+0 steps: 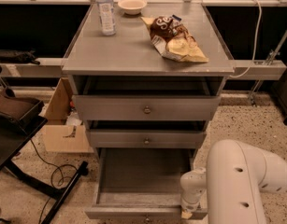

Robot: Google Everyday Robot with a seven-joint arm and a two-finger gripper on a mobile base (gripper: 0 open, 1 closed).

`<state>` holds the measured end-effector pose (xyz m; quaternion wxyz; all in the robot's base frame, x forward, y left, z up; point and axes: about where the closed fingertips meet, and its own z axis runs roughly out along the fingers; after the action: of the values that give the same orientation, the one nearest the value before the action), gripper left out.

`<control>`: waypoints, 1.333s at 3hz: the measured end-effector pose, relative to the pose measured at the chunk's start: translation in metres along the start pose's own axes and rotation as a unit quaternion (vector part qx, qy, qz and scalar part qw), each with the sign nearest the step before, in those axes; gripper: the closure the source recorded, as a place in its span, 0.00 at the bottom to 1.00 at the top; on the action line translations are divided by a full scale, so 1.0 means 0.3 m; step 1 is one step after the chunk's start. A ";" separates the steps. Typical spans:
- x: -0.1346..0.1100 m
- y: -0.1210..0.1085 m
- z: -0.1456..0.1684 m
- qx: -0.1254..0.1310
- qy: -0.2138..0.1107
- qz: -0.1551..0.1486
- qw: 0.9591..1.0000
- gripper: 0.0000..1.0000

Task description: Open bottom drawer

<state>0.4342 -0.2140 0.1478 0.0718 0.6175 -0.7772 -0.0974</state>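
I see the grey flat-fronted bottom drawer [143,174] standing well out. The white arm's gripper [186,211] sits at the right end of its front. I cannot tell its grip state.

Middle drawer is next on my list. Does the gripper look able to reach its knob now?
Probably yes: the gripper sits at the right front corner of the open bottom drawer, and the middle drawer knob above faces forward, unobstructed.

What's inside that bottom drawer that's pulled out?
The bottom drawer shows only a bare grey floor. Its right front corner is covered by the end effector and arm, and the back lies under the middle drawer.
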 end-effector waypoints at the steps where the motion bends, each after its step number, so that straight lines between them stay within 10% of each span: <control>1: 0.000 0.000 0.000 0.000 0.000 0.000 1.000 0.62; 4: 0.025 0.032 -0.136 0.023 -0.003 -0.015 1.000 0.00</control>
<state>0.4328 -0.2219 0.1897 0.0541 0.6300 -0.7703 -0.0820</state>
